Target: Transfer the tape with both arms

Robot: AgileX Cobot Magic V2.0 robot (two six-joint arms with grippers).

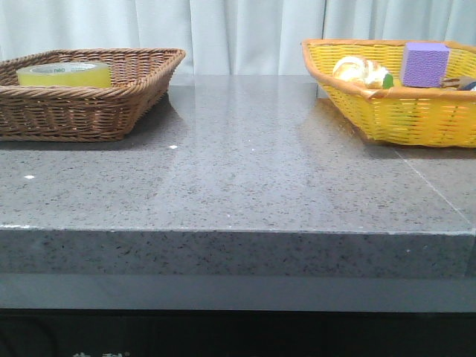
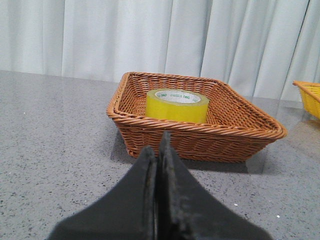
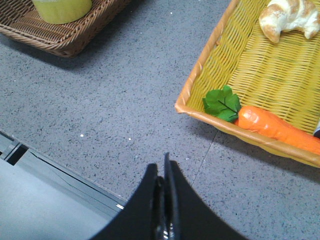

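**Yellow-green tape waits in the brown basket, straight ahead of the left claw**

Yellow-green and translucent, the tape (image 2: 177, 105) lies flat in the brown wicker basket (image 2: 200, 132), with its pale printed ring face up and its hole pointing to the ceiling. In the front view the same tape (image 1: 64, 74) sits at the far left of the grey stone table (image 1: 245, 171), so it is on the left arm's side.

The left gripper (image 2: 158, 150) has its 2 black fingers pressed together with nothing between them. The tape is directly in front of it — beyond the near wall of the basket and well apart from the fingertips. I judge that this arm is the nearer one and should take the roll first, after it spreads the fingers and goes over the rim.

The right gripper (image 3: 164, 172) is also clenched and empty. It hangs above bare table near the corner of the yellow basket (image 3: 200, 95), which holds a carrot (image 3: 275, 127), a croissant (image 3: 290, 17) and a purple cube (image 1: 425, 64). From this claw the tape (image 3: 62, 9) is far away across the table — only its lower part shows at the edge of the right wrist view.
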